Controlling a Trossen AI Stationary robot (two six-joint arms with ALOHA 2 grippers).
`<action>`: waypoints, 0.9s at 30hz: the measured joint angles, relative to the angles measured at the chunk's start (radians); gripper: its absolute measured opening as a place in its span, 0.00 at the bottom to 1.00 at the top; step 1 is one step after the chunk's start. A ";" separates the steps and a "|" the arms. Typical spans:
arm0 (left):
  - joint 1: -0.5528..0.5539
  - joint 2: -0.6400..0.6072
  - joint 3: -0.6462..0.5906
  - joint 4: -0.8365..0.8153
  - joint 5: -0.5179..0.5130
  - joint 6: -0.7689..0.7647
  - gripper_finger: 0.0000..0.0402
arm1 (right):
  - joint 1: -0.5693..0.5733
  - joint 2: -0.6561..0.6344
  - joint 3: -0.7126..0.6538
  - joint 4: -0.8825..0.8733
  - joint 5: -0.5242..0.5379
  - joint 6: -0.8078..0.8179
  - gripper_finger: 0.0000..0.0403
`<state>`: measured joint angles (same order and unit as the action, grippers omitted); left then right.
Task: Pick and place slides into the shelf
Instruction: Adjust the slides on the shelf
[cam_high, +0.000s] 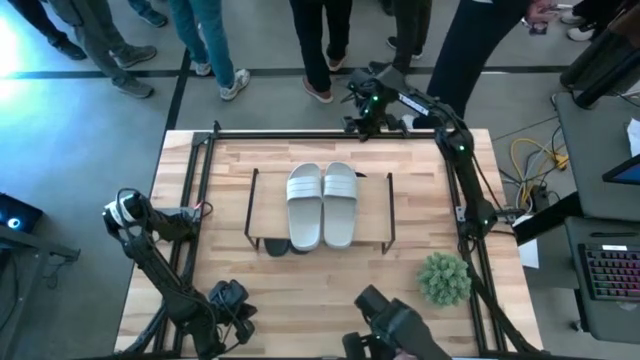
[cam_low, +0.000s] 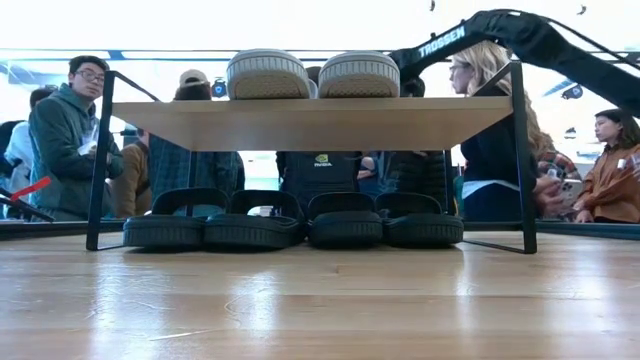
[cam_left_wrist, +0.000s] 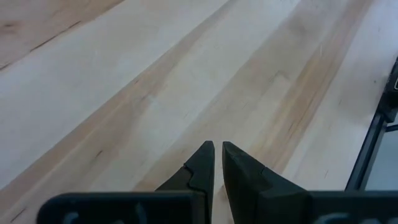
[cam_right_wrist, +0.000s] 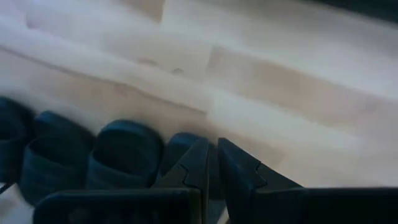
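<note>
The right claw (cam_right_wrist: 212, 158) is pressed nearly together, holding nothing, above the black slides (cam_right_wrist: 118, 155). The left claw (cam_left_wrist: 218, 160) is likewise nearly closed and empty over the bench (cam_left_wrist: 155, 81).

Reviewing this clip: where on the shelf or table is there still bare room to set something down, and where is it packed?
The shelf top has bare board on either side of the two pale slides. Underneath is crowded: four black slides fill the row between the legs. On the table, a wide bare strip runs in front of the shelf, bordered by the plant.
</note>
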<state>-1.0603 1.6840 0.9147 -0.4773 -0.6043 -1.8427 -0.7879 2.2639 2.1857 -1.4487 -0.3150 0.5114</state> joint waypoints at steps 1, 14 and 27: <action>0.000 0.000 0.000 0.000 0.000 0.000 0.04 | 0.002 0.018 0.014 -0.012 -0.022 -0.001 0.07; 0.000 0.000 -0.009 -0.002 -0.005 0.002 0.04 | 0.021 0.129 0.074 -0.125 -0.183 -0.017 0.07; 0.000 0.000 -0.017 -0.001 -0.004 0.002 0.04 | 0.111 0.127 -0.062 -0.079 -0.078 -0.005 0.07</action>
<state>-1.0603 1.6840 0.8978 -0.4786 -0.6086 -1.8408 -0.6774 2.3909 2.1234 -1.5272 -0.3928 0.5065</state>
